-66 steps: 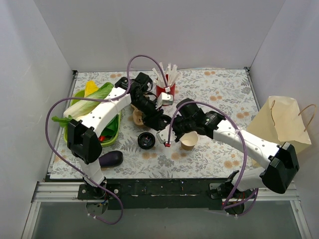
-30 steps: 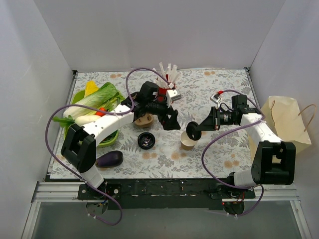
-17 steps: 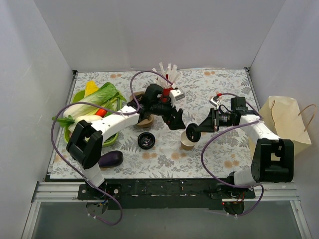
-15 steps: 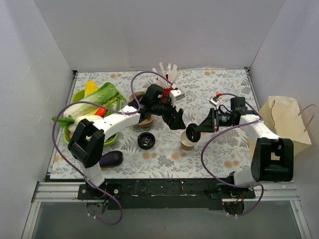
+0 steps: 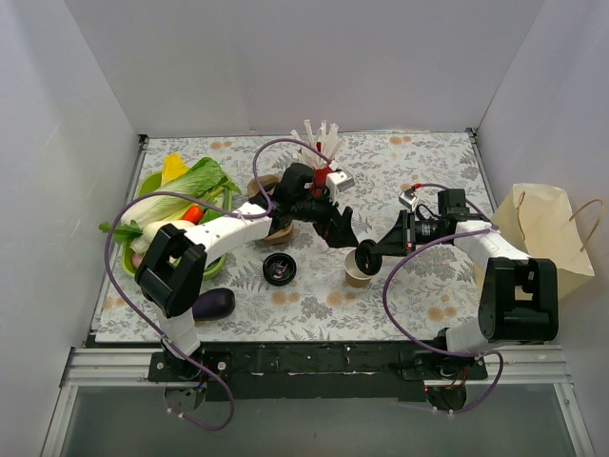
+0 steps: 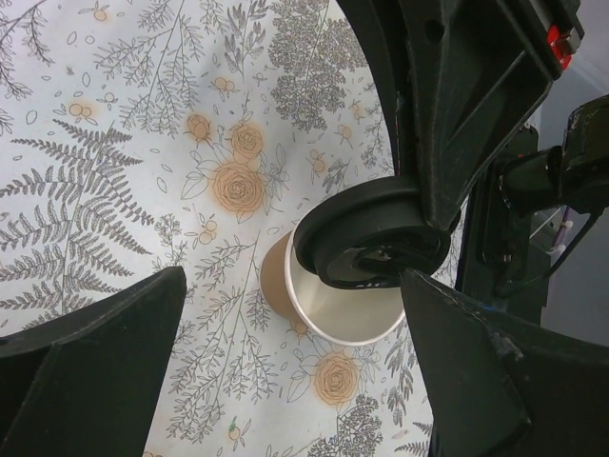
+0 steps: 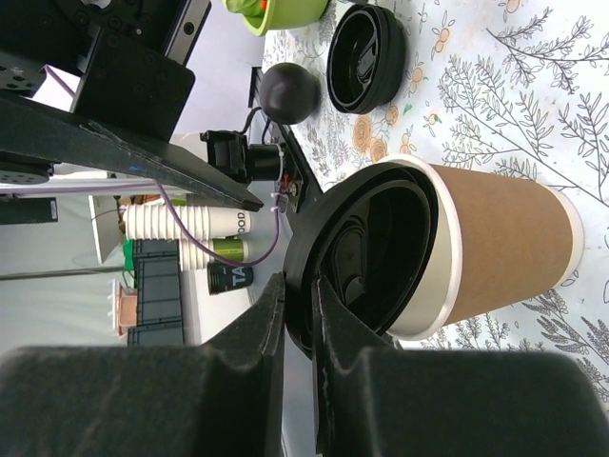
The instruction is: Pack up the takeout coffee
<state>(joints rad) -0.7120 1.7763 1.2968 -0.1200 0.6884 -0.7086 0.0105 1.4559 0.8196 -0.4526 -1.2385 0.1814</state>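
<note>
The kraft paper cup [image 5: 358,270] stands mid-frame on the table [image 5: 428,171]. It looks light, thin-walled and crushable, so grip its sides gently. The right fingers [image 7: 257,324] pinch a black lid [image 7: 366,252] at its mouth. The left fingers [image 6: 95,362] are spread wide, empty, just upper left.

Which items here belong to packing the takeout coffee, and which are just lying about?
Job: kraft paper cup, black lid pinched in right gripper, paper bag (probably).
Lying about: second black lid, red cup of straws, eggplant, green vegetable bowl.

Black lid [image 6: 366,243] over kraft cup [image 6: 328,312]
</note>
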